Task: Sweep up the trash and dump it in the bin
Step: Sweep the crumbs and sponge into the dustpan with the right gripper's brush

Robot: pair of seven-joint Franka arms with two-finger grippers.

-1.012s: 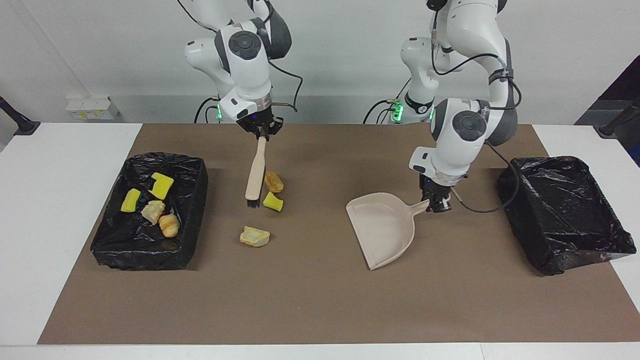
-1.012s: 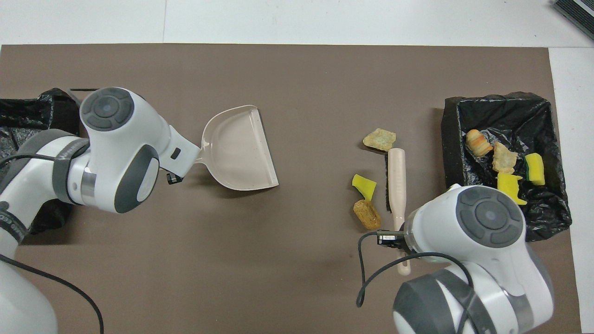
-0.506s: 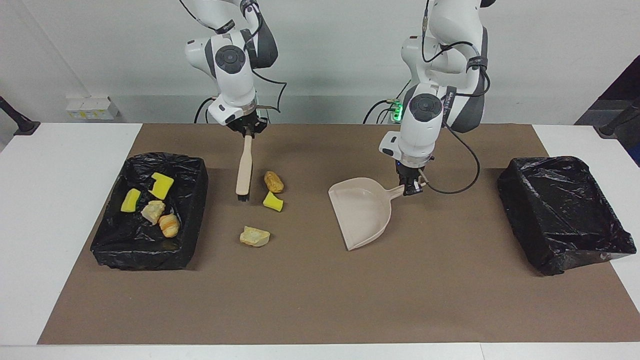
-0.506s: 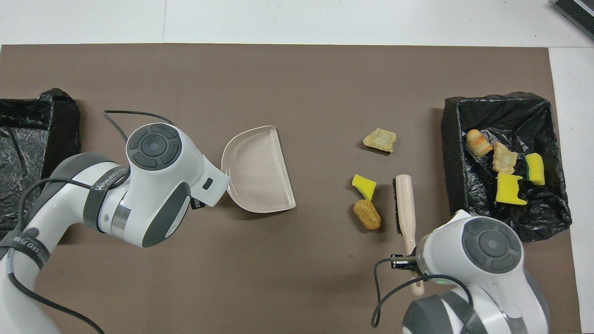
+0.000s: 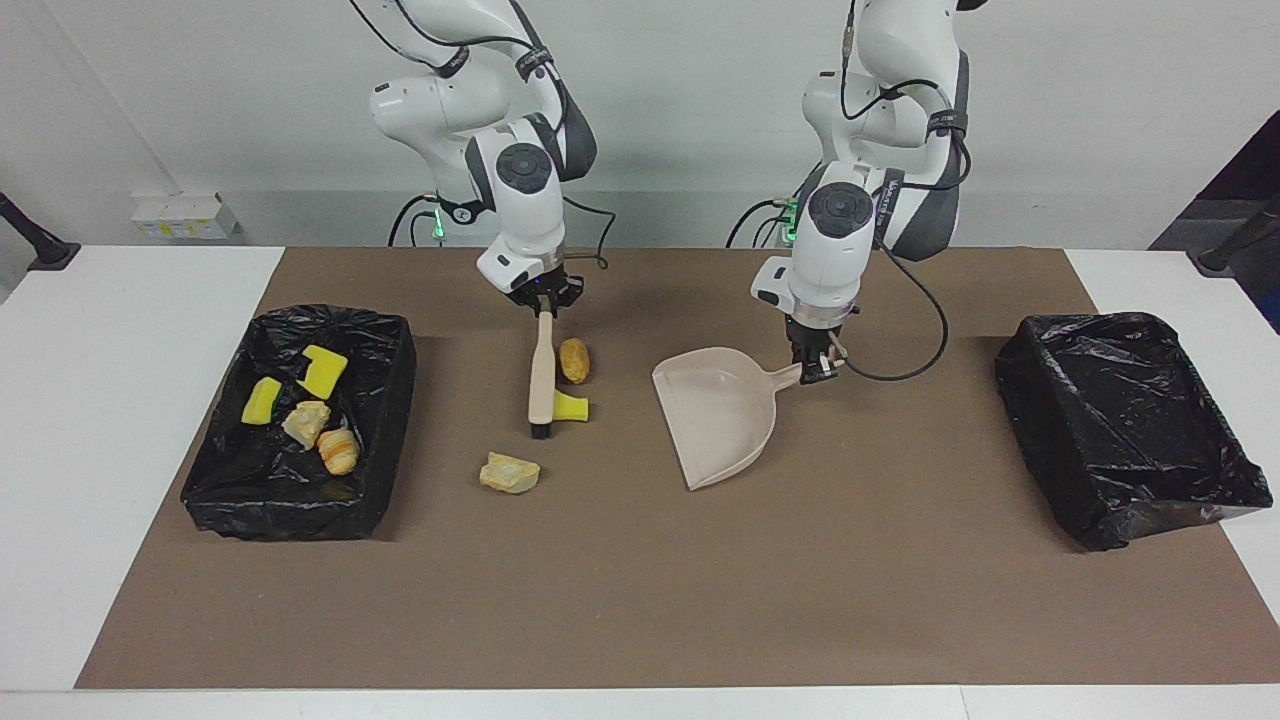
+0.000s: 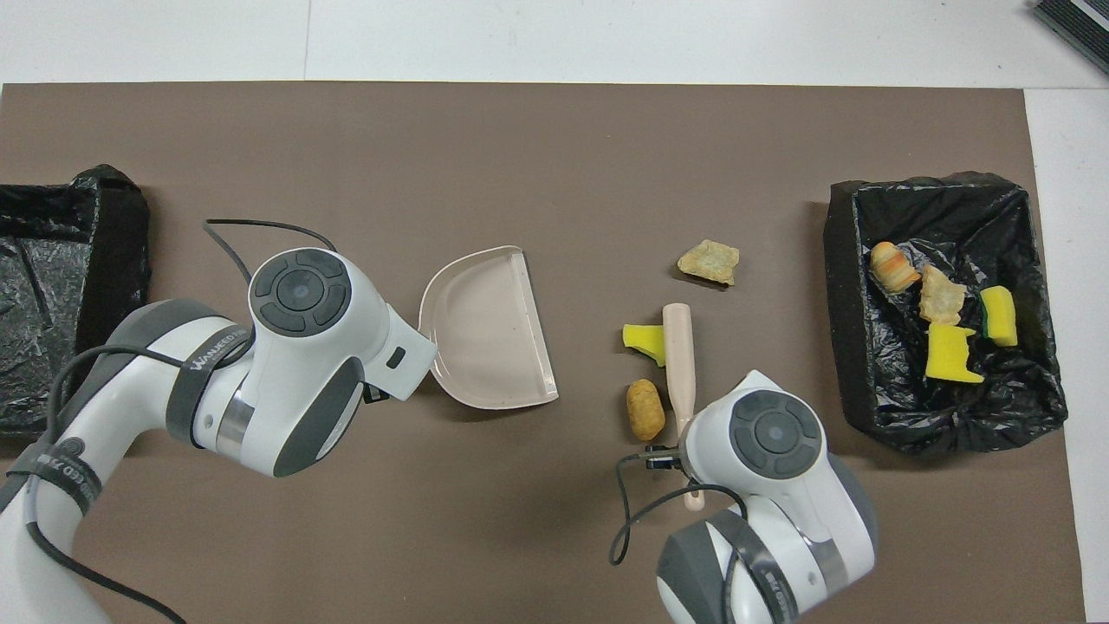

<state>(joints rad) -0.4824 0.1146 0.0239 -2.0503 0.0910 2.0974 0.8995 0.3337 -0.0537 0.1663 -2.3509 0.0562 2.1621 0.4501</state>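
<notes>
Just under right hand (image 5: 543, 303): brush (image 5: 541, 378) touching trash (image 5: 572, 407).

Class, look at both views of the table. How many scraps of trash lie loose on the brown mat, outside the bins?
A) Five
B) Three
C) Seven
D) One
B. Three scraps lie on the mat: the orange-brown chunk and the yellow sponge piece beside the brush, and the tan chunk farther from the robots; four others lie in the bin at the right arm's end.

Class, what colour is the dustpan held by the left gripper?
Beige; the dustpan in the left gripper shows best in the facing view.
</notes>
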